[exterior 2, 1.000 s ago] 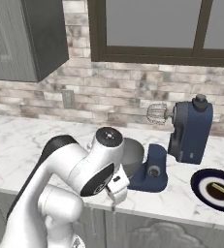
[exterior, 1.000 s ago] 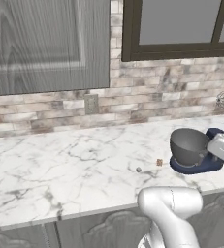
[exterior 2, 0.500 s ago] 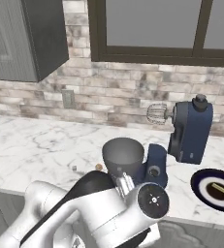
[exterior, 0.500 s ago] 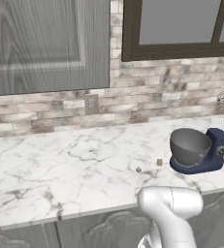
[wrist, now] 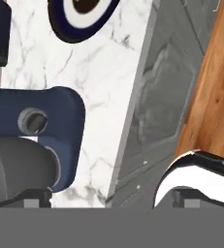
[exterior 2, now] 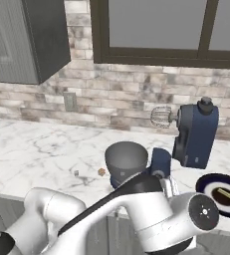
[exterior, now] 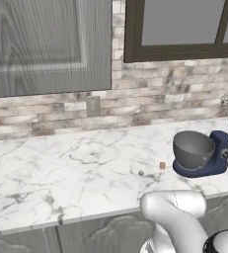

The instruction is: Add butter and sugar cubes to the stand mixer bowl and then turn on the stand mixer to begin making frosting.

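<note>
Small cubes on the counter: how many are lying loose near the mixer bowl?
2. The tan sugar cube lies just left of the grey mixer bowl; the pale sugar cubes lump sits further left, apart from it. None seen inside the bowl.

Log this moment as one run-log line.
gripper: open, empty | butter: on plate | sugar: on counter, left of bowl | mixer: head tilted up

The surface (exterior: pixel 61 168) is polished white marble, grey-veined — the stand mixer (exterior: pixel 204 153) smooth navy with a matt grey metal bowl (exterior: pixel 192 148); rough brick backsplash (exterior: pixel 150 101).
</note>
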Robot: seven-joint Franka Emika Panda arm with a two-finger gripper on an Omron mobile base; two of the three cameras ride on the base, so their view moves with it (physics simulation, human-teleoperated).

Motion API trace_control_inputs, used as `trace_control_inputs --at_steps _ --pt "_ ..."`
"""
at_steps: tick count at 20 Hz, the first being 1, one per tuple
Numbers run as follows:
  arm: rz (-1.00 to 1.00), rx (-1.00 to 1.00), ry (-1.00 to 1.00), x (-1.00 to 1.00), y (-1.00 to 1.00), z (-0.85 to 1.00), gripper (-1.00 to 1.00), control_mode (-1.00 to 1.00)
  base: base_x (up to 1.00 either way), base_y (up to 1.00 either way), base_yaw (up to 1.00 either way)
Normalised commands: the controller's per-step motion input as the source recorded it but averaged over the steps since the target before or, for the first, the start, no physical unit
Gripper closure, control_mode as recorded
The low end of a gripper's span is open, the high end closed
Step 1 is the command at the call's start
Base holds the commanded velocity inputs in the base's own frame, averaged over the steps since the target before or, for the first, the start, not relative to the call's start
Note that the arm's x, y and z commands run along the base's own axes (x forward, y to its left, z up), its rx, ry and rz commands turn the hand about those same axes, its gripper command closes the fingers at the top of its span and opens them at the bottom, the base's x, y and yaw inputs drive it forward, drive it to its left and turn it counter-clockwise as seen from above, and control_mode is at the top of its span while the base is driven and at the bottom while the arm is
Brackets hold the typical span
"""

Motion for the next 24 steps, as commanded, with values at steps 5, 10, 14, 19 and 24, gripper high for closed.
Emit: trace_control_inputs --at_steps 5,10,14,19,24 --pt "-0.18 0.15 0.02 0.57 -0.75 -0.01 -1.00 -1.00 0.00 0.00 0.00" --pt "-0.22 0.19 0.03 0.45 -0.66 -0.10 -1.00 -1.00 0.00 0.00 0.00" --pt "-0.17 0.18 0.02 0.42 -0.50 -0.02 -1.00 -1.00 0.00 0.00 0.00" --pt "-0.09 0.15 0.01 0.35 -0.28 -0.09 -1.00 -1.00 0.00 0.00 0.00" --pt "-0.12 0.16 0.02 0.30 -0.19 -0.17 -1.00 -1.00 0.00 0.00 0.00"
